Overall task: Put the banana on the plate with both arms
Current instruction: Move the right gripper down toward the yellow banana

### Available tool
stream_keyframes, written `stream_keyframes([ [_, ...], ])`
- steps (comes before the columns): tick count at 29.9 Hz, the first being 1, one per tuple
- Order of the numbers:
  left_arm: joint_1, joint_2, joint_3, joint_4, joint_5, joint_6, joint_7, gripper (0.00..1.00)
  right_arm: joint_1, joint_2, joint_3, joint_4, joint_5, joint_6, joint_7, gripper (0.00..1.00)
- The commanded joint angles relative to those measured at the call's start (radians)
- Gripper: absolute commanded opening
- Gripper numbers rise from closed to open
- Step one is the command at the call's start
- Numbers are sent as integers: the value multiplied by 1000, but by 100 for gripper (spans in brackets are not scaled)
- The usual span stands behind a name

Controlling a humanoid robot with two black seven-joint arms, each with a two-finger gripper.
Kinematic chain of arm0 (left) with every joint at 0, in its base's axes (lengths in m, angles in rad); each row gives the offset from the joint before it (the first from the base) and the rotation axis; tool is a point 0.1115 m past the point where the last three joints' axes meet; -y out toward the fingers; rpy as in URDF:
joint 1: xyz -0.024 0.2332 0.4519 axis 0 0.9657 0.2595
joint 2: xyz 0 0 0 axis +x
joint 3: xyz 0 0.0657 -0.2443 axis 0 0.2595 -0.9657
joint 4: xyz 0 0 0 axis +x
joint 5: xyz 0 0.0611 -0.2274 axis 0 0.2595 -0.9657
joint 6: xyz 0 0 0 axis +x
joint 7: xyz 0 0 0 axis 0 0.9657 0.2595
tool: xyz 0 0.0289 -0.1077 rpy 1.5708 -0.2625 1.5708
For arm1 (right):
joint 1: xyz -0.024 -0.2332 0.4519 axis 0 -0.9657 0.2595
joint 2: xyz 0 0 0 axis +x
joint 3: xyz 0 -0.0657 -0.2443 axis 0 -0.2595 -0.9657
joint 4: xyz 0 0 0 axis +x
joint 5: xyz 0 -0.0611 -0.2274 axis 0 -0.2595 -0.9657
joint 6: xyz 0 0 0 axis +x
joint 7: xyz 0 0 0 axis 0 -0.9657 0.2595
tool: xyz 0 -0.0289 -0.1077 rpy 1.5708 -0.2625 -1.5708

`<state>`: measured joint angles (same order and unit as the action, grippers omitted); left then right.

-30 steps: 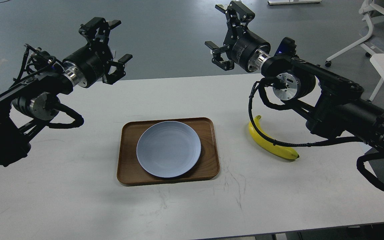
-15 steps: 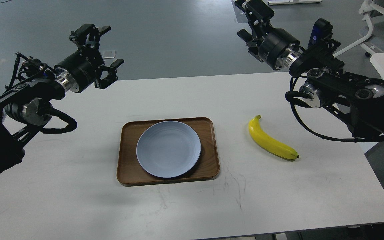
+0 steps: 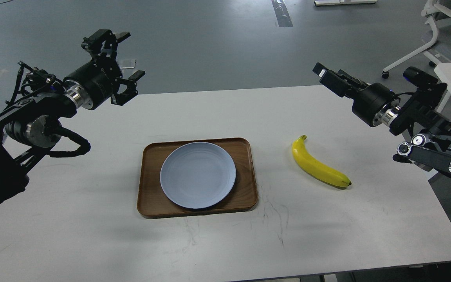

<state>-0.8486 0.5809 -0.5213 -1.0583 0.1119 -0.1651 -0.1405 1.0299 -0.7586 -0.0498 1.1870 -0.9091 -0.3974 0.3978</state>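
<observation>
A white desk seen from above and in front. At its centre sits a brown wooden tray holding an empty pale blue-grey plate. To the right of the tray, well apart from it, a yellow banana lies flat on the desk, untouched, stem end pointing away.

Over the last second the right arm has swung down and outward; a cable that crossed the banana is gone, so the fruit now shows in full. The right gripper now hovers beyond and to the right of the banana (likely lining up an approach). It is seen roughly side-on, and whether its fingers are apart cannot be told.

The left gripper hangs over the desk's far left edge, fingers spread apart and empty, having barely moved.

Both arms run off the frame edges.
</observation>
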Motion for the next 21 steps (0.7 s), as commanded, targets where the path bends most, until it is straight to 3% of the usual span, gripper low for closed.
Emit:
stream_keyframes([
  [1, 3, 10, 1, 1, 2, -2, -2, 98, -4, -105, 18, 95, -11, 2, 35, 100],
  [11, 13, 11, 1, 0, 14, -1, -10, 98, -47, -91, 5, 88, -28, 0, 35, 100],
  [17, 14, 13, 4, 0, 14, 1, -11, 98, -106, -78, 4, 54, -250, 0, 27, 100],
  [21, 14, 13, 11, 0, 17, 1, -10, 98, -134, -44, 2, -25, -264, 11, 16, 100],
])
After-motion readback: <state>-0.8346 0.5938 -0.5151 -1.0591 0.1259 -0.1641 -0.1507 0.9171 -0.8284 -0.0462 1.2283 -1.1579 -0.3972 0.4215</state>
